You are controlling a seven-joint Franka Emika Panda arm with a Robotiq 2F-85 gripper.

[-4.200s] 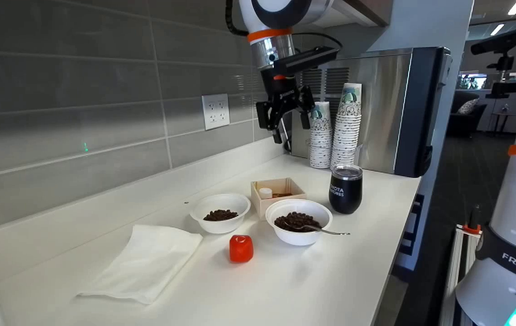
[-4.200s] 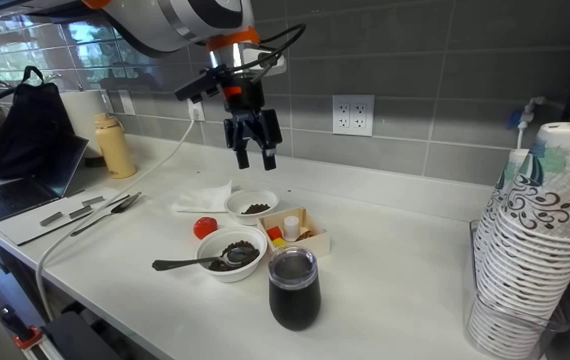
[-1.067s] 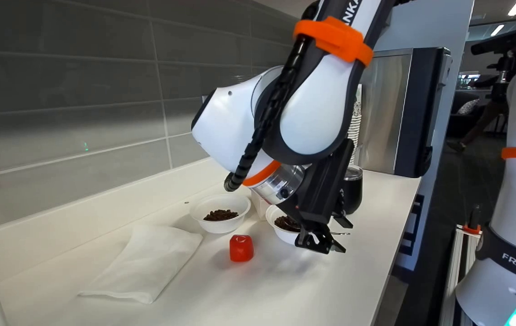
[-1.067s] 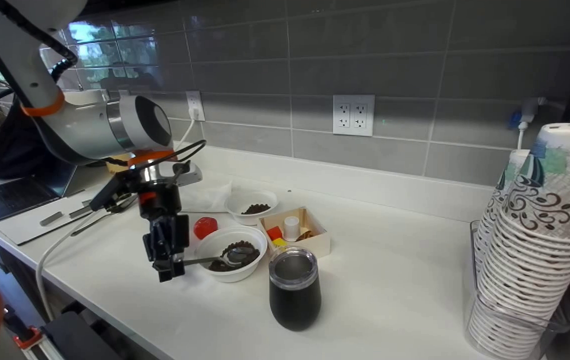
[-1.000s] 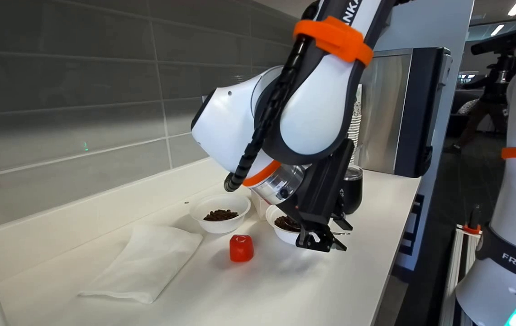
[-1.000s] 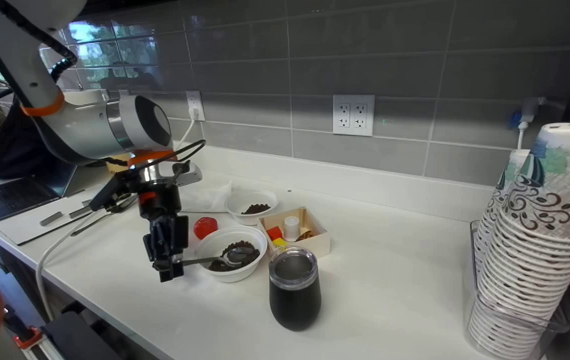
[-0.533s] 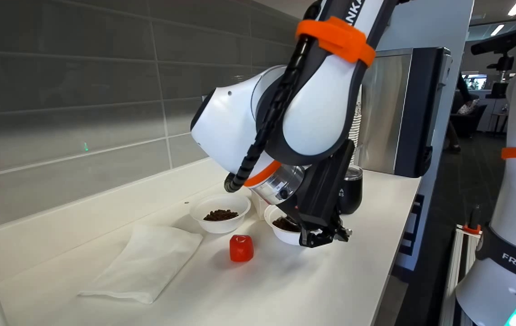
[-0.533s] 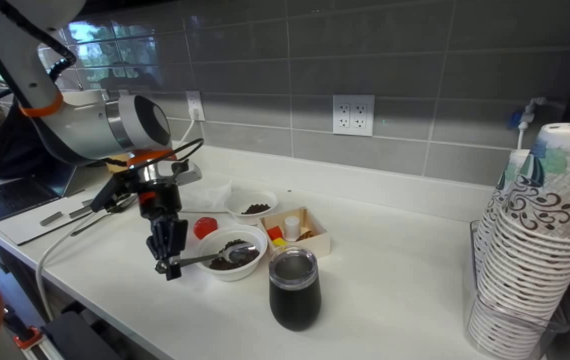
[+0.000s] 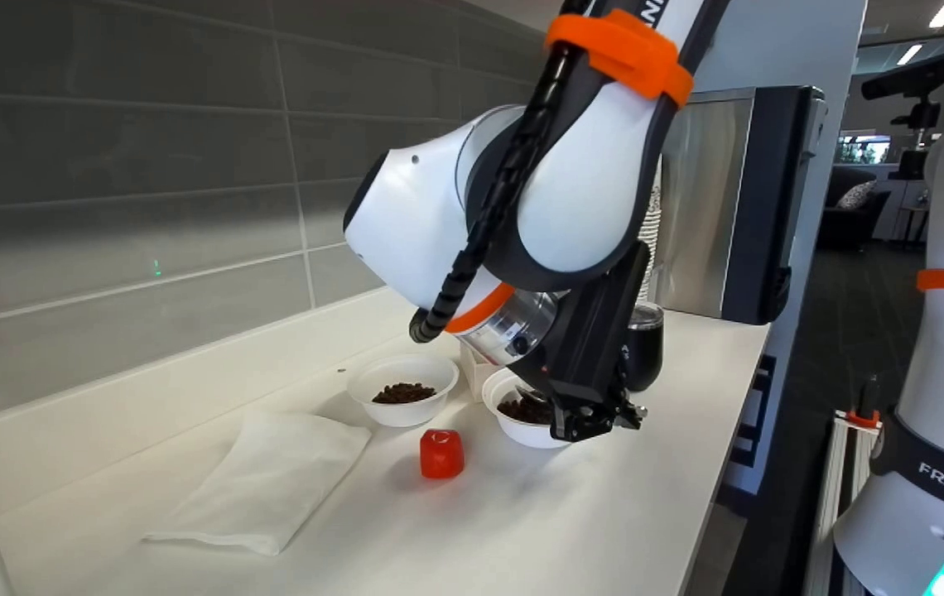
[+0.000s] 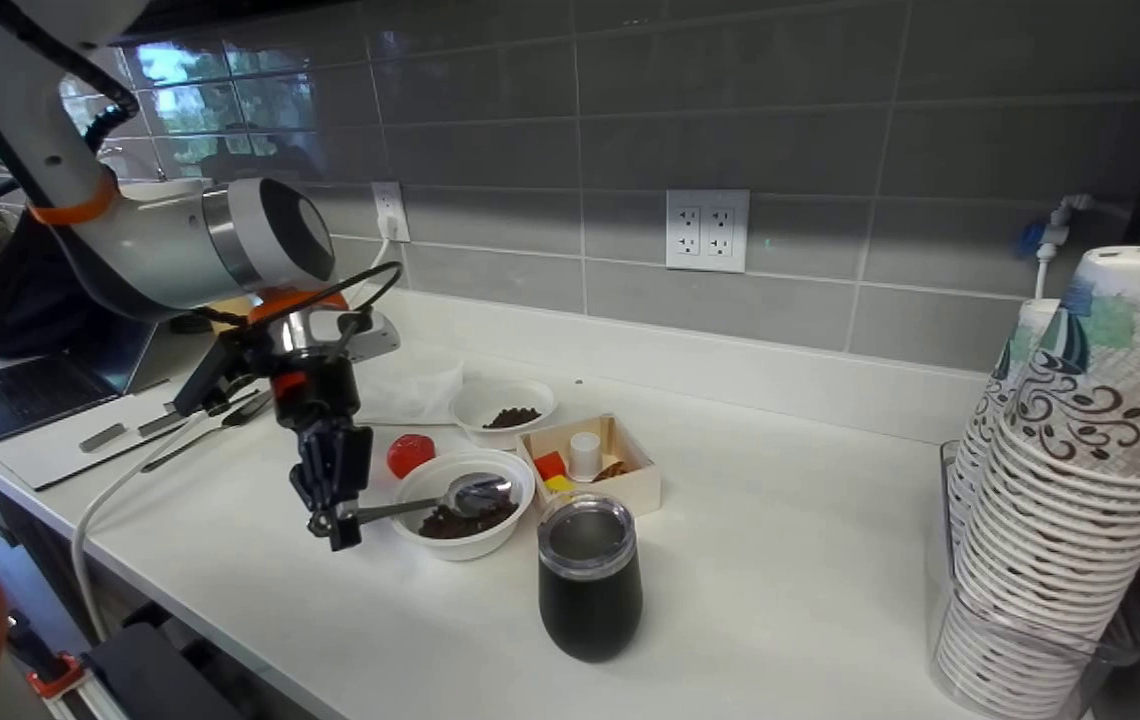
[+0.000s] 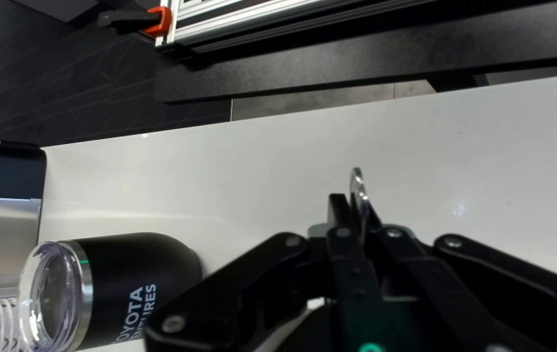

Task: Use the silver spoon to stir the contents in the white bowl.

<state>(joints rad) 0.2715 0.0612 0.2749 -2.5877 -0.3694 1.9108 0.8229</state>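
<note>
My gripper (image 10: 335, 530) is shut on the handle end of the silver spoon (image 10: 478, 492), just outside the white bowl (image 10: 470, 546). The handle slants up over the rim, and the spoon's head rests on or just above the dark brown contents (image 10: 465, 524); whether it touches them I cannot tell. In an exterior view the arm and gripper (image 9: 599, 422) cover part of the white bowl (image 9: 513, 429) and most of the spoon. In the wrist view, the shiny handle tip of the spoon (image 11: 357, 186) pokes out between the fingers; the bowl is out of view there.
A black tumbler (image 10: 590, 605) and an open wooden box (image 10: 642, 490) stand close to the bowl. Nearby are a red object (image 10: 410, 455), a smaller white bowl (image 9: 389, 418) with dark bits, and a white cloth (image 9: 273, 480). Paper cups (image 10: 1070, 520) are stacked farther along.
Within the last second the jaws closed on the spoon handle. The gripper has risen slightly, and the spoon's head has lifted and tilted. Seconds ago, the arm hung high above the counter.
</note>
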